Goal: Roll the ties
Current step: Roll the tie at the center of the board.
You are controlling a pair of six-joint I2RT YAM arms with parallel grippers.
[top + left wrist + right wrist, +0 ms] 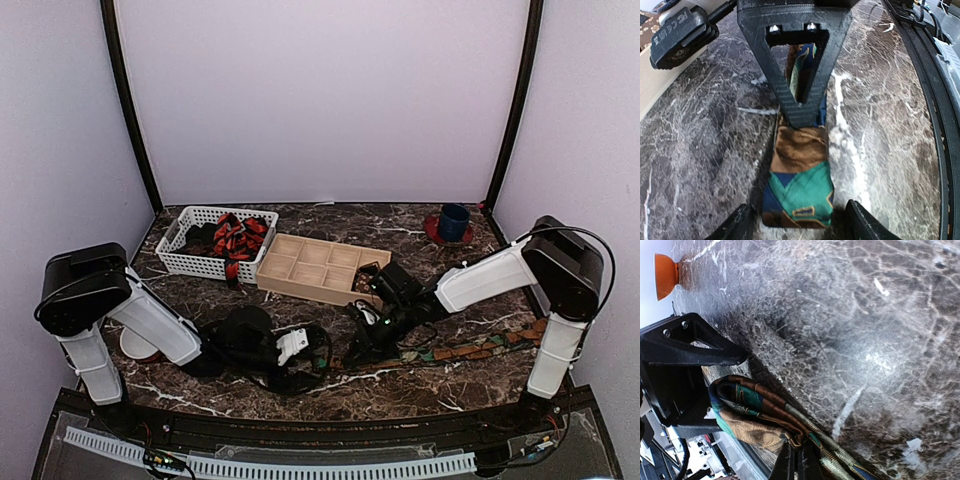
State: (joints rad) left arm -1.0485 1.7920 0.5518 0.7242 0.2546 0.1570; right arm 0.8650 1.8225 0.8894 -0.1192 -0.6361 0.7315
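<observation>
White arms (155,322), black joints (80,285), black end effectors (800,222)

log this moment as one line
left gripper open, straddling end of tie; right gripper shut on tie; tie mostly unrolled

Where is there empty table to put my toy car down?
Bare marble lies between the wooden tray and the blue cup, and along the front edge. Crowded: the middle, where the left gripper and right gripper meet over the tie.

Open marble surface (400,225) runs between the wooden tray (290,285) and blue cup (453,220) at the back. A white basket (190,262) blocks the rear left; the left gripper (297,345), right gripper (362,335) and stretched tie (470,350) bar the front centre and right.
</observation>
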